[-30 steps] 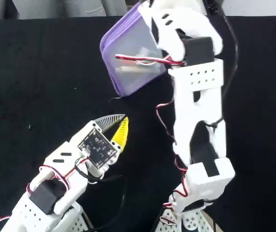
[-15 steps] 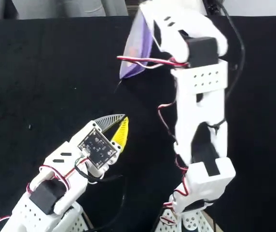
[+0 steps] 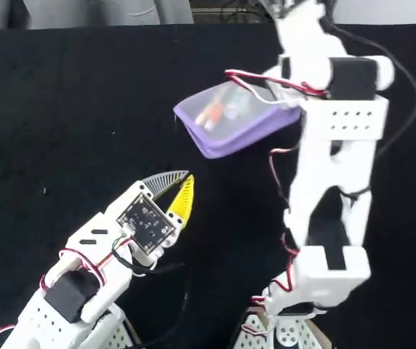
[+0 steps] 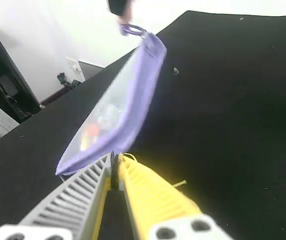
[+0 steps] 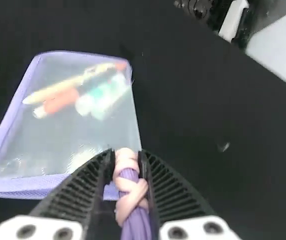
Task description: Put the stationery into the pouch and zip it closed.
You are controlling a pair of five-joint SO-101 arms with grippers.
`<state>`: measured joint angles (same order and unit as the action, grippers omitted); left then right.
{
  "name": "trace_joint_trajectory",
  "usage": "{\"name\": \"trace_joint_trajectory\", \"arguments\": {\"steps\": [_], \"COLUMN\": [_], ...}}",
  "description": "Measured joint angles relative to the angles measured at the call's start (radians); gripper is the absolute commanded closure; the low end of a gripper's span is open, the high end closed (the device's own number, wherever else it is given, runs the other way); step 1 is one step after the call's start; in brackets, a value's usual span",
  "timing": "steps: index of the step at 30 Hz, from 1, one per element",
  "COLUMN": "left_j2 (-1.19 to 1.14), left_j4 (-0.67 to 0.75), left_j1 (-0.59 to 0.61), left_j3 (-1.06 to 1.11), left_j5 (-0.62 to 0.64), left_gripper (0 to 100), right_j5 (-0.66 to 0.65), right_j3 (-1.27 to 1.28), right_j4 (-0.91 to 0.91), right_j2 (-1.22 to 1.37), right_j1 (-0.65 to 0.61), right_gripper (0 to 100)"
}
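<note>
We can read no text, number or sign anywhere. The small black square circuit board [image 3: 147,222] carries tiny pale marks, too small for us to make out. The pens [image 5: 73,92] inside the clear purple-edged zip pouch [image 3: 230,116] show us no legible print.

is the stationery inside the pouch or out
Inside: pens show through the clear pouch, which hangs from the right gripper.
</note>
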<state>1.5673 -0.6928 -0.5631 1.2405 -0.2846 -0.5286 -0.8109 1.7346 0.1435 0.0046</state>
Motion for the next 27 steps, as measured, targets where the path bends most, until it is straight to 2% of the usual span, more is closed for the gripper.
{"name": "trace_joint_trajectory", "arguments": {"steps": [5,8,12,19,23,27], "left_j2": [0.000,0.000,0.000,0.000,0.000,0.000], "left_j4": [0.003,0.003,0.003,0.003,0.003,0.003], "left_j1": [0.000,0.000,0.000,0.000,0.011,0.094], "left_j3": [0.000,0.000,0.000,0.000,0.035,0.051], "left_j5": [0.000,0.000,0.000,0.000,0.000,0.000], "left_gripper": [97,97,97,97,97,97], "right_j5": [0.000,0.049,0.080,0.086,0.091,0.092], "right_j3": [0.278,0.473,0.741,1.181,1.364,1.517], "right_j4": [0.000,-0.018,-0.141,-0.428,-0.537,-0.643], "right_j2": [-0.121,-0.226,-0.411,-0.726,-0.836,-0.913], "right_j1": [0.020,0.020,0.020,0.020,0.020,0.017], "right_gripper": [98.3,98.3,97.9,82.2,80.9,80.8]}}
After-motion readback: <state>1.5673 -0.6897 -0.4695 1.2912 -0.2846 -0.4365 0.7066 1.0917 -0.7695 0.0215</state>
